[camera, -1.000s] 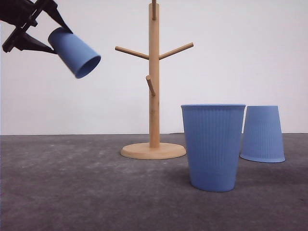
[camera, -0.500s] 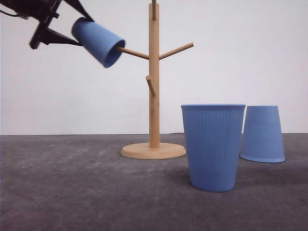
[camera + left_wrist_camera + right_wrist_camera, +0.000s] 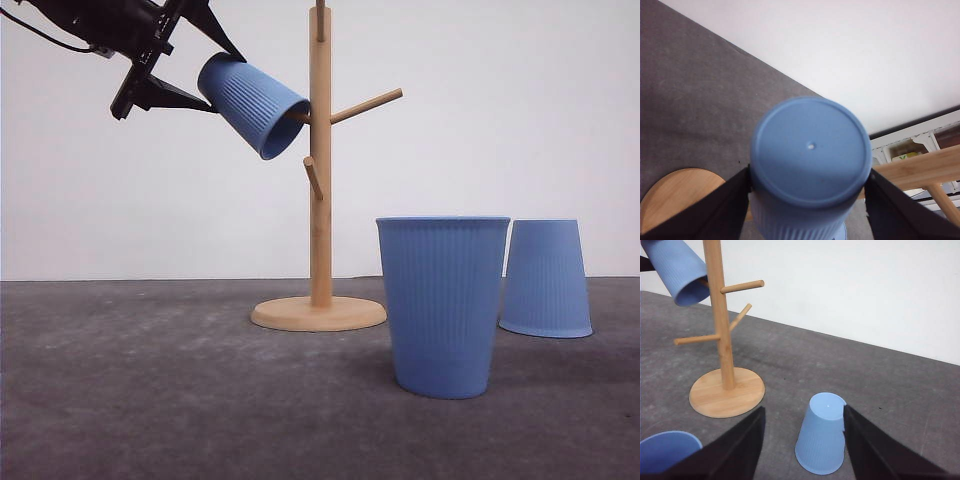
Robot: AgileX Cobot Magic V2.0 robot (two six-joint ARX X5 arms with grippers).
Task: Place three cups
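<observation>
Black fingers of the left claw [image 3: 190,70] clamp a blue cup [image 3: 254,105] by its base, mouth already over a peg of the wooden stand [image 3: 319,200]. Best to slide it along the peg's line before letting go. The right claw [image 3: 802,450] hangs open above an upturned cup [image 3: 822,434]; a third cup [image 3: 442,305] stands upright near the stand.

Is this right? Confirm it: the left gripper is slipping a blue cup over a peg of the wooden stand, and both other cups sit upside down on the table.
Not quite. In the front view the nearer cup stands upright, mouth up; the farther cup alone is inverted. The left gripper does hold a cup over the wooden stand's peg.
</observation>
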